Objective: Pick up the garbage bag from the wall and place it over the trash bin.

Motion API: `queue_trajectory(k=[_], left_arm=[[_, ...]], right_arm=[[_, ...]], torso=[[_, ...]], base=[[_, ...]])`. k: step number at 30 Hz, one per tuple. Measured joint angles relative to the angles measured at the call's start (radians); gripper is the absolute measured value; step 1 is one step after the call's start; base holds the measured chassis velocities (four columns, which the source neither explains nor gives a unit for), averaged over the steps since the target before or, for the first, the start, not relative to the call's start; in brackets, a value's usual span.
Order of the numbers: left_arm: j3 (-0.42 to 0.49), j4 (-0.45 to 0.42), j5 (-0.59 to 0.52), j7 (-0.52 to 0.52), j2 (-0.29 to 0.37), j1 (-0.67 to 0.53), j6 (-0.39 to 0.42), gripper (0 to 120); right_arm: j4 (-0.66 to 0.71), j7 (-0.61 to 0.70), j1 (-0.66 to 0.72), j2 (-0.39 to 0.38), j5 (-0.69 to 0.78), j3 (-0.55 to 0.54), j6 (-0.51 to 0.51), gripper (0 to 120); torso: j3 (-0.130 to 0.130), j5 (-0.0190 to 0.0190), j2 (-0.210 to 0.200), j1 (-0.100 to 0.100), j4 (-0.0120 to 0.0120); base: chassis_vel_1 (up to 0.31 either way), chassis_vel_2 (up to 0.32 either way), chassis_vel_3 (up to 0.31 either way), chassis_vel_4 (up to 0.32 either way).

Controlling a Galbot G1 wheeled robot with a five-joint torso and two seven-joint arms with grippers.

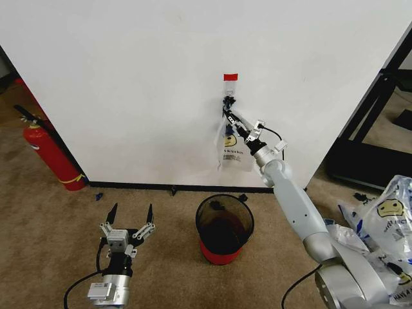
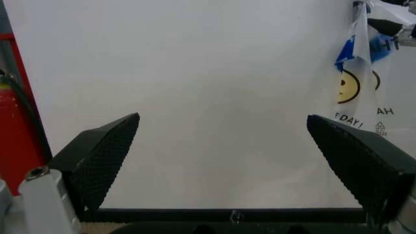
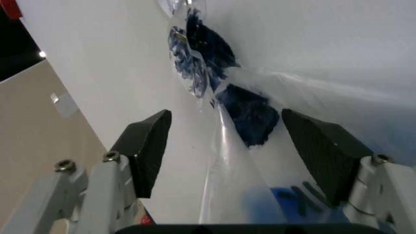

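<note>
Right gripper (image 1: 235, 125) raised, jaws astride garbage bag (image 1: 232, 151).

A: From the head we look forward and down at the wall (image 1: 148, 84), with the bin (image 1: 224, 228) near below us.

B: Our left wrist camera sits low, facing the wall (image 2: 208, 97) between its fingers (image 2: 101, 161), farther back.

A: Our right wrist camera is close, angled up along the bag (image 3: 221, 97).

B: All three share the bag (image 1: 233, 145) (image 2: 361, 87).

Garbage bag (image 1: 233, 145) on wall (image 1: 141, 84), above trash bin (image 1: 224, 229).
</note>
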Motion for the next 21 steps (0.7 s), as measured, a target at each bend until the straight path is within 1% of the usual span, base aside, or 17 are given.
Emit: queue_trajectory(k=[3, 7, 21], left_arm=[[0.002, 0.001, 0.000, 0.000, 0.000, -0.001, -0.001, 100], [0.003, 0.001, 0.000, 0.001, 0.000, -0.002, -0.001, 100], [0.004, 0.002, 0.000, 0.002, 0.004, -0.003, -0.004, 100]], right_arm=[[0.000, -0.003, -0.006, 0.000, 0.003, 0.001, -0.003, 58], [0.001, -0.006, -0.015, 0.000, 0.004, 0.001, -0.006, 56], [-0.023, -0.010, 0.007, 0.014, 0.024, 0.011, -0.013, 56]], torso=[[0.000, -0.0001, 0.000, 0.000, -0.0001], [0.000, 0.0000, 0.000, 0.000, 0.0000], [0.000, 0.0000, 0.000, 0.000, -0.0005]], base=[[0.000, 0.000, 0.000, 0.000], [0.000, 0.000, 0.000, 0.000], [0.000, 0.000, 0.000, 0.000]])
